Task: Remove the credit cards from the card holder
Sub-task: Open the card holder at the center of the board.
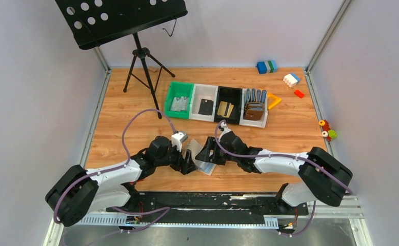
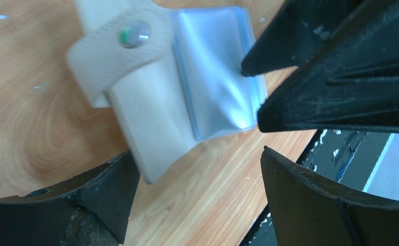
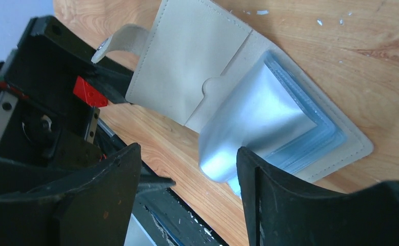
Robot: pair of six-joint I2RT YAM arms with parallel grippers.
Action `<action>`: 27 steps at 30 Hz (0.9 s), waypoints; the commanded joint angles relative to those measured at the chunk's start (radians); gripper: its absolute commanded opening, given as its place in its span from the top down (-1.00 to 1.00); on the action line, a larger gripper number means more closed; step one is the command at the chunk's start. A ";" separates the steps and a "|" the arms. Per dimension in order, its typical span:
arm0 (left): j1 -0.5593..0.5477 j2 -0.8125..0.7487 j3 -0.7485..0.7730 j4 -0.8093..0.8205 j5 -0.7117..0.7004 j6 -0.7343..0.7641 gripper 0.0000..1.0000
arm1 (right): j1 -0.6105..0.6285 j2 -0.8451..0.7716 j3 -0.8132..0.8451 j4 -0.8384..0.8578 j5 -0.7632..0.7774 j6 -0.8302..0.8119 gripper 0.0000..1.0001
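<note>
The pale grey-beige card holder (image 1: pixel 201 164) lies open on the wooden table between both grippers. Its strap tab (image 2: pixel 131 38) and blue-grey plastic sleeves (image 2: pixel 215 82) show in the left wrist view, and it also shows in the right wrist view (image 3: pixel 192 66). My right gripper (image 3: pixel 187 197) is open, its jaws around the raised edge of the sleeves (image 3: pixel 261 120). My left gripper (image 2: pixel 197 197) is open, its left finger (image 2: pixel 95 197) by the flap's corner. No card shows in the sleeves. A silvery card (image 1: pixel 179 104), a black card (image 1: pixel 205 106) and a gold card (image 1: pixel 225 109) lie in bins behind.
A row of bins (image 1: pixel 192 115) stands at mid-table; the rightmost holds brown wallets (image 1: pixel 255 110). A black music stand (image 1: pixel 136 46) is at the back left. Toy bricks (image 1: pixel 266 66) and small toys (image 1: pixel 328 130) lie at the right. A black rail (image 1: pixel 213 202) runs along the front edge.
</note>
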 commanded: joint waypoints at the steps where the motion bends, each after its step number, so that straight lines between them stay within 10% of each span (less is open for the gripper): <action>1: -0.086 -0.034 0.067 -0.074 -0.117 0.063 -0.87 | -0.012 -0.062 -0.005 0.000 0.064 0.044 -0.41; 13: -0.204 0.044 0.176 -0.201 -0.364 0.106 -1.00 | -0.023 -0.267 -0.179 -0.006 0.186 0.165 -0.54; 27: -0.216 0.111 0.188 -0.144 -0.352 0.065 -0.99 | -0.016 -0.016 -0.146 0.276 -0.013 0.234 -0.29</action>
